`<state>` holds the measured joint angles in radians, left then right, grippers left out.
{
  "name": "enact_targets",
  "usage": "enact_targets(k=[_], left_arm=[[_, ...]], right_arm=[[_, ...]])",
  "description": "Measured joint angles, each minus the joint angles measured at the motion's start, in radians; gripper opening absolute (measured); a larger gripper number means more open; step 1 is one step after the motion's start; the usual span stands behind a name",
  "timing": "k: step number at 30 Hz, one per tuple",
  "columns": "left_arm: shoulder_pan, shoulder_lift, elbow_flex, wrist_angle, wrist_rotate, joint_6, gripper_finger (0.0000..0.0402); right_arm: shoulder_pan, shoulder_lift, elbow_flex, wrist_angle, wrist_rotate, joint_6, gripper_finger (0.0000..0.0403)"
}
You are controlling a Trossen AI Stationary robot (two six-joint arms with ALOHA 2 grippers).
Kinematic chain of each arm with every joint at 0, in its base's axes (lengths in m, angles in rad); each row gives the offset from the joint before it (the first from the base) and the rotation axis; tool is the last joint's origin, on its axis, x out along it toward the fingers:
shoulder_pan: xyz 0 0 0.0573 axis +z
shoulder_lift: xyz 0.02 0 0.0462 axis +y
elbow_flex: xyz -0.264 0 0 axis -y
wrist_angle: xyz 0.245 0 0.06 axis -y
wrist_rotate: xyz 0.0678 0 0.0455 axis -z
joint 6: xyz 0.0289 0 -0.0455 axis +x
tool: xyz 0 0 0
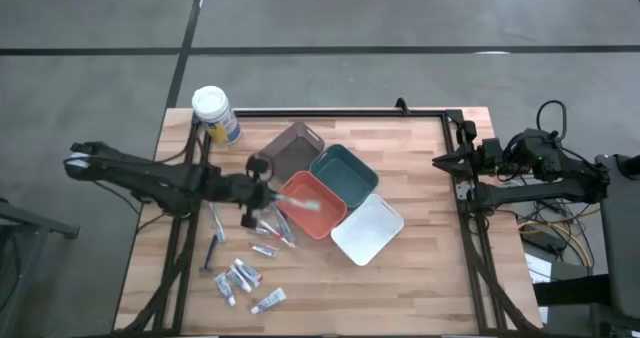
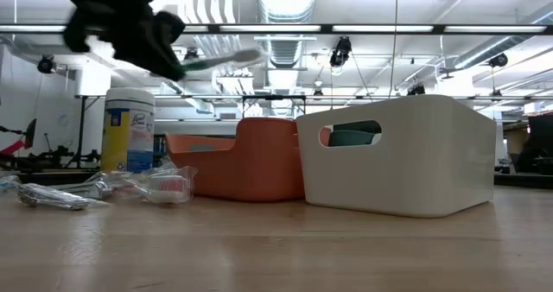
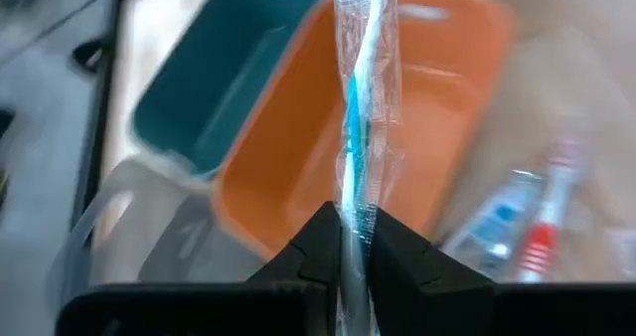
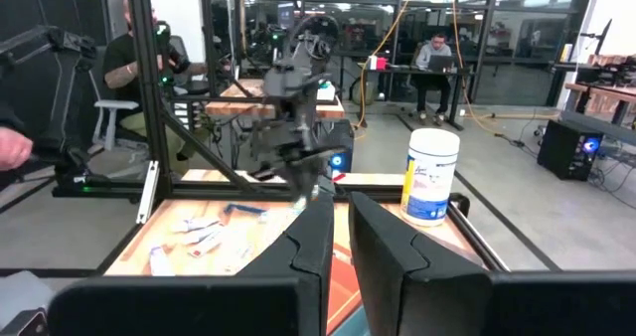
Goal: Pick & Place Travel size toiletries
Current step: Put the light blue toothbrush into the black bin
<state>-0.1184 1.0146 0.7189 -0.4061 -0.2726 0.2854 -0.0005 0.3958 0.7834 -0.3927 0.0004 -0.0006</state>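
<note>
Carrying a clear-wrapped toothbrush with a blue-and-white handle (image 3: 360, 117), the left gripper (image 1: 262, 190) hangs over the 9 o'clock edge of the square orange plastic tray (image 1: 322, 216), its fingers (image 3: 318, 245) pinched narrow on the handle end so the wrapped length juts toward 3 o'clock above the tray, probably lined up for a drop inside. Remaining small white tubes and thin sticks (image 1: 243, 276) lie loose on the wooden table (image 1: 420, 278) toward 7 o'clock of the trays, within that arm's reach. Right gripper (image 1: 442, 161) waits at the 3 o'clock table edge, its fingers (image 4: 383, 252) narrow and holding nothing.
</note>
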Motion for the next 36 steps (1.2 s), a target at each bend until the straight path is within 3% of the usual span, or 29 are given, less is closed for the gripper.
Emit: enact_targets(k=[8, 14, 22, 36], left_arm=[[0.224, 0.002, -0.002, 0.003, -0.002, -0.205, 0.0039], [0.325, 0.008, -0.003, 0.015, -0.002, -0.325, 0.0039], [0.395, 0.063, -0.004, 0.040, -0.002, -0.470, 0.0039], [0.460, 0.204, -0.004, 0.074, -0.002, -0.490, 0.0039]], right_arm=[[0.000, 0.000, 0.000, 0.000, 0.000, -0.001, 0.0034], [0.000, 0.000, 0.000, 0.000, 0.000, 0.000, 0.0034], [0.000, 0.000, 0.000, 0.000, 0.000, -0.001, 0.0034], [0.000, 0.000, 0.000, 0.000, 0.000, -0.001, 0.0034]])
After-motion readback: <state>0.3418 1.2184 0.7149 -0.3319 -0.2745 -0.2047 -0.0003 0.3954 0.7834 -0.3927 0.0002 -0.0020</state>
